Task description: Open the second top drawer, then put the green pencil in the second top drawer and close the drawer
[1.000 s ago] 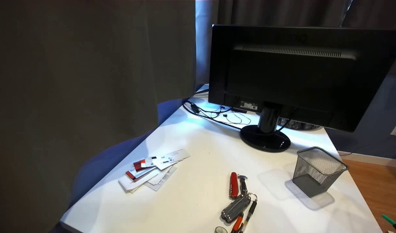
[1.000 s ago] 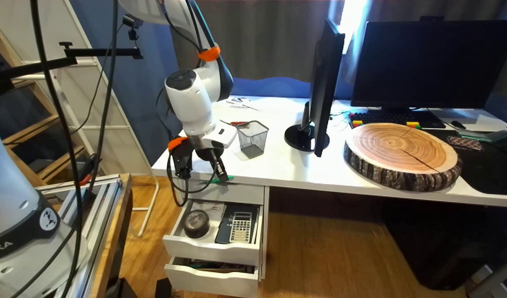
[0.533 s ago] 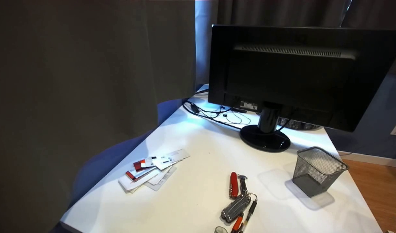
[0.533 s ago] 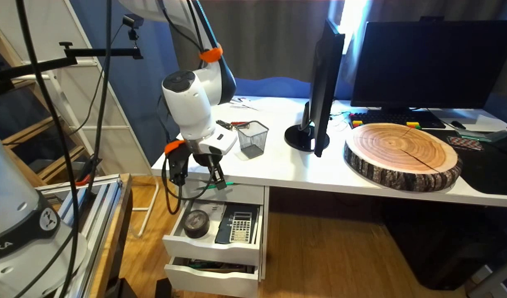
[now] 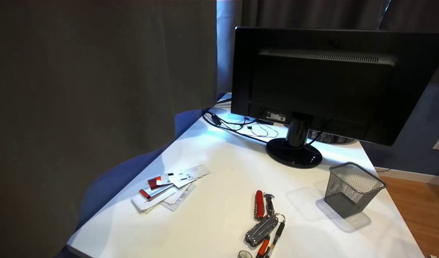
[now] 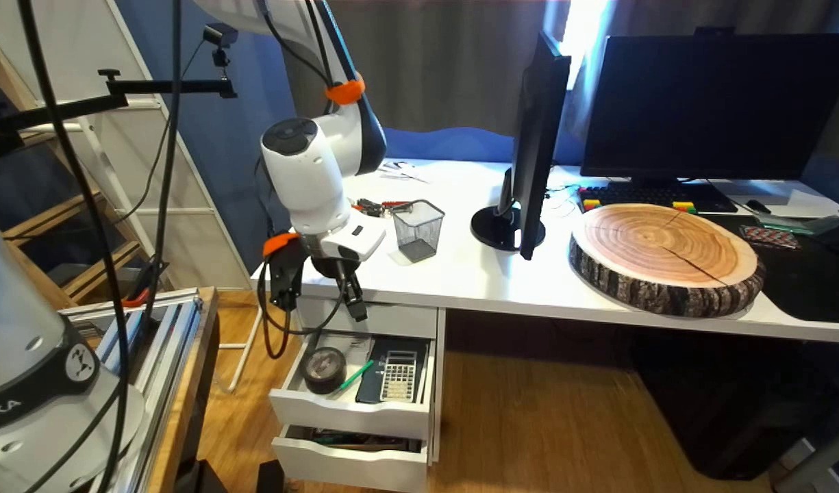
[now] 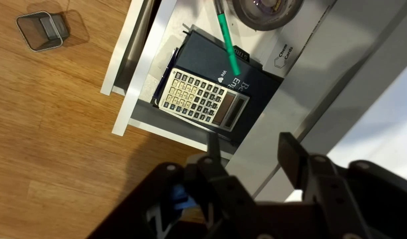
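The green pencil [image 6: 355,376] lies in the second drawer from the top, between a brown round roll [image 6: 324,370] and a dark book. In the wrist view the pencil [image 7: 228,44] lies with one end over the dark book [image 7: 203,49] and its other end beside the roll. The second drawer [image 6: 351,411] is pulled out; its front edge shows in the wrist view [image 7: 147,59]. My gripper [image 7: 250,142] is open and empty, above the drawer. In an exterior view the gripper [image 6: 356,313] is in front of the shut top drawer [image 6: 398,320].
A calculator [image 7: 203,96] lies on the book. The drawer below [image 6: 351,462] is partly open. A mesh cup [image 6: 419,233] and several tools [image 5: 262,229] are on the desk. A mesh container [image 7: 40,31] is at the wrist view's upper left.
The gripper has let go of the green pencil, which dropped from desk-edge height into the second drawer. The arm has moved slightly down and left in an exterior view.
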Controlling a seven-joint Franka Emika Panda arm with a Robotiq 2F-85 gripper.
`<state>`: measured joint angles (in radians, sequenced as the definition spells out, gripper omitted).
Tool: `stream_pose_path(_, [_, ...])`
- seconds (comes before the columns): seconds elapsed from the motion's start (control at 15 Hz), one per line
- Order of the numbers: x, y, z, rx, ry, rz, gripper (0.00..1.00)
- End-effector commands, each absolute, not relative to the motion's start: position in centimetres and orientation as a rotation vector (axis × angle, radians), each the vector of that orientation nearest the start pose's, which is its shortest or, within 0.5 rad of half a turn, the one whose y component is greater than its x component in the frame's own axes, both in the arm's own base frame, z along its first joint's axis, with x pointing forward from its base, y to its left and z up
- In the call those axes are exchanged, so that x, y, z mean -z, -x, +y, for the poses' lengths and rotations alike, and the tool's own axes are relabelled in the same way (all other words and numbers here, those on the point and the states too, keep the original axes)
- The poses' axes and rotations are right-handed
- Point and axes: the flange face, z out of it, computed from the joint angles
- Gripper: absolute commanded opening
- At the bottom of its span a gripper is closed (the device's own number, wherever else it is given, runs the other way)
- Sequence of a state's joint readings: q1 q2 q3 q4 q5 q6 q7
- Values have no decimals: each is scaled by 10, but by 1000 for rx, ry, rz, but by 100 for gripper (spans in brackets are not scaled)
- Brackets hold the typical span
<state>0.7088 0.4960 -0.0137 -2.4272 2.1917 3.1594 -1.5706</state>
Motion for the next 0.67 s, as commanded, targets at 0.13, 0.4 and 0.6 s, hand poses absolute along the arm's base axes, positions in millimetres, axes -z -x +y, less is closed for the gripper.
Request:
stream_pose_path(0.13, [-113, -317, 172, 268, 2985, -103, 95])
stream_pose_path(0.4, [-117, -312, 165, 242, 2964, -144, 100])
stream_pose_path(0.6, [-124, -301, 156, 204, 2953, -202, 100])
